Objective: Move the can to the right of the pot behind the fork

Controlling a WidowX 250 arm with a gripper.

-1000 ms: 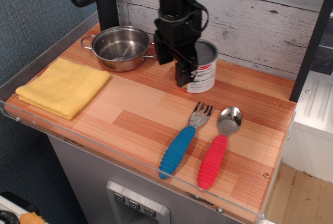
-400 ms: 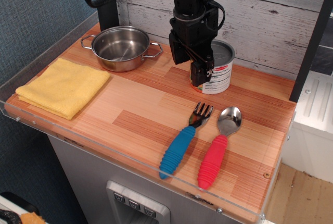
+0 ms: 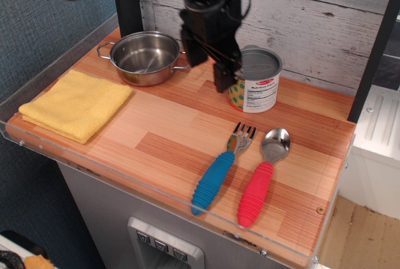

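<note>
The can (image 3: 257,86), with a grey lid and a yellow-green and white label, stands upright on the wooden table. It is right of the steel pot (image 3: 145,56) and behind the blue-handled fork (image 3: 219,169). My gripper (image 3: 207,64) hangs between the pot and the can, just left of the can. Its fingers are spread and hold nothing. The right finger (image 3: 224,76) overlaps the can's left edge in this view, so I cannot tell if it touches.
A red-handled spoon (image 3: 262,178) lies right of the fork. A folded yellow cloth (image 3: 76,103) lies at the left front. A plank wall (image 3: 325,19) stands close behind the can. A clear rim (image 3: 156,184) runs along the table's front edge.
The can was pushed right to a spot behind the fork and spoon. The gripper has since drawn back to the left.
</note>
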